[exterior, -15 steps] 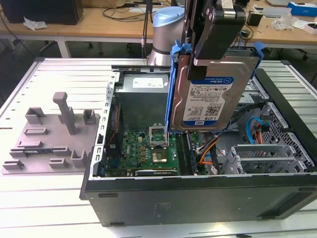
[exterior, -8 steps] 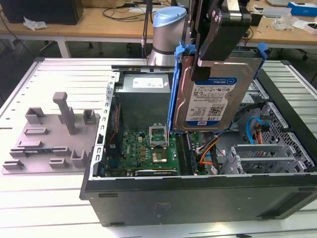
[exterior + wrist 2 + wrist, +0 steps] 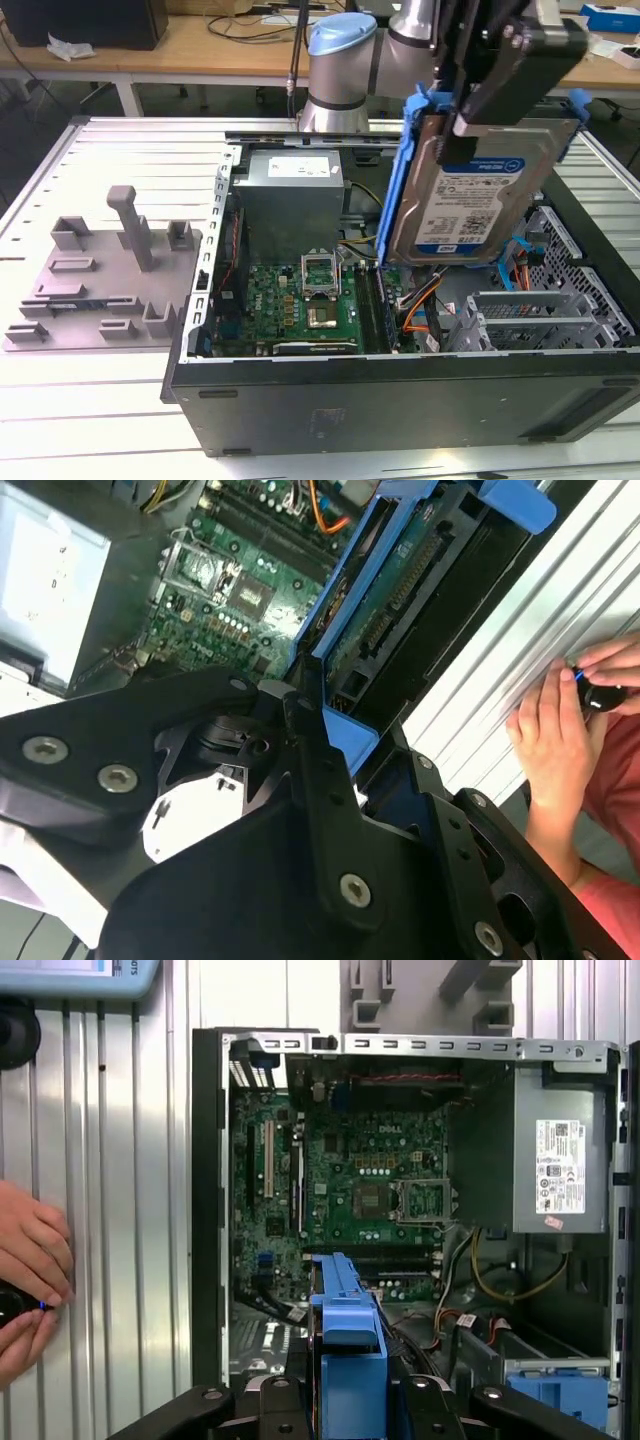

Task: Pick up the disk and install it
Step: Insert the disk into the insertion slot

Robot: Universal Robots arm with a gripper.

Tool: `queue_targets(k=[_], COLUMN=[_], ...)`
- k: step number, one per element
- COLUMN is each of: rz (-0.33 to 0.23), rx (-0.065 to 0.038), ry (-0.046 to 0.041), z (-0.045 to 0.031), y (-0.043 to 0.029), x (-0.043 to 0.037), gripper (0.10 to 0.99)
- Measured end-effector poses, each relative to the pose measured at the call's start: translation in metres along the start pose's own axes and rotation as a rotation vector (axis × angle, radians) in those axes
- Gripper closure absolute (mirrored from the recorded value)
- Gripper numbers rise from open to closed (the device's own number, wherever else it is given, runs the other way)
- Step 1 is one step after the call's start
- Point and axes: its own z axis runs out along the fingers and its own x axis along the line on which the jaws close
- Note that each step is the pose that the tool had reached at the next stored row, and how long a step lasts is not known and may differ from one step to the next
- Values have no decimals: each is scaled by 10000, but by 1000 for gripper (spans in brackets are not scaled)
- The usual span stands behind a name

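Note:
The disk (image 3: 468,205), a silver hard drive with a blue-and-white label in a blue carrier bracket, hangs on edge, tilted, above the open computer case (image 3: 400,390). My gripper (image 3: 458,125) is shut on its upper edge. In the second wrist view the disk (image 3: 392,585) shows its green circuit side, and the gripper (image 3: 312,742) clamps the blue bracket. In the first wrist view the disk (image 3: 350,1345) appears edge-on, between the black fingers of the gripper (image 3: 350,1395). It hovers over the case's interior near the memory slots.
Inside the case lie a green motherboard (image 3: 300,300), a grey power-supply box (image 3: 290,200) and a metal drive cage (image 3: 540,310). A grey fixture plate (image 3: 100,270) sits at the exterior view's left. A person's hand (image 3: 555,730) rests on the ribbed table beside the case.

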Motion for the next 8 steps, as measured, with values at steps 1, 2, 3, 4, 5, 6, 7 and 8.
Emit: queue_targets(k=[1, 2, 3, 4, 5, 6, 7, 8], rz=[1, -1, 1, 1, 1, 0, 0, 1], rx=[-2, -5, -7, -10, -12, -15, -17, -20], ry=[1, 1, 1, 0, 0, 1, 0, 0], z=[0, -1, -1, -1, -1, -2, -2, -2], y=[-46, -132, -179, -222, -254, -287, -315, -356], x=[2, 7, 11, 16, 19, 24, 30, 38], gripper=[722, 722, 722, 722, 722, 722, 722, 722])
